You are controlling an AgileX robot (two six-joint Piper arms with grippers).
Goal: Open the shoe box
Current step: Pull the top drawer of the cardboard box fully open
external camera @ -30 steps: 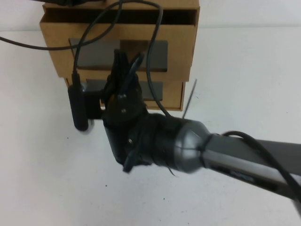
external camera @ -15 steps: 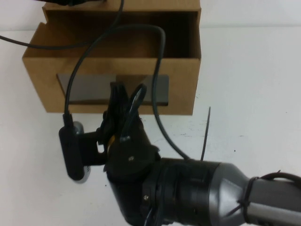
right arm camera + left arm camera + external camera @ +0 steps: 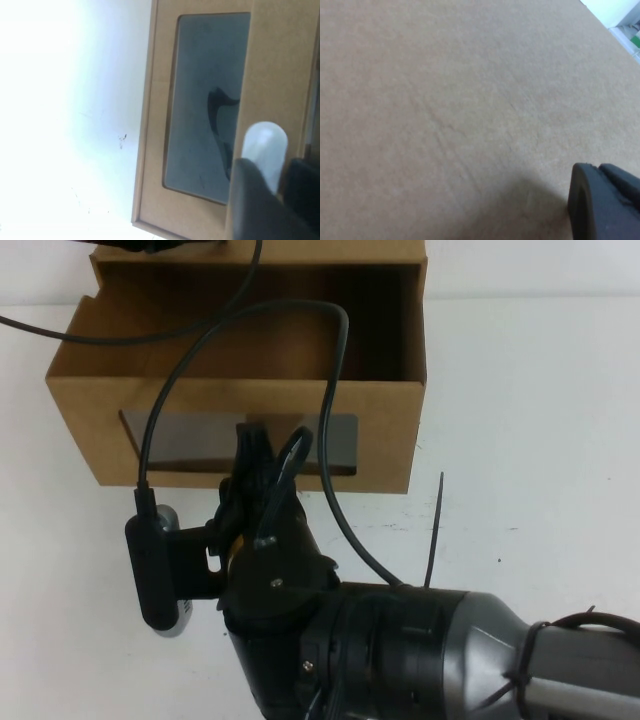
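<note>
**Shoe box** [image 3: 385,435]: brown cardboard, drawer type, standing on the white table [image 3: 530,390]. The inner tray is slid out of the sleeve toward the robot, and its shadowed hollow is open to view from above.

**Window** [image 3: 190,440]: a dark rectangular panel set in the box's near front face.

**Tab** [image 3: 265,142]: pale and rounded, on the box front just beside the window, as the right wrist view shows it.

**Right gripper** [image 3: 265,445]: at the box's near front, with its tip over the window and close to the tab. Whether it grips the tab or stands free of it cannot be told.

**Right arm** [image 3: 400,650]: grey and black, on the robot's side of the box.

**Wrist camera** [image 3: 155,570]: a dark block mounted on the right arm, short of the box front.

**Cable** [image 3: 335,390]: black, arching from the camera up over the box's open tray and back down to the arm.

**Left gripper** [image 3: 602,202]: hard against a plain cardboard face of the box. Only one dark edge of it shows, so its grasp cannot be told.
</note>
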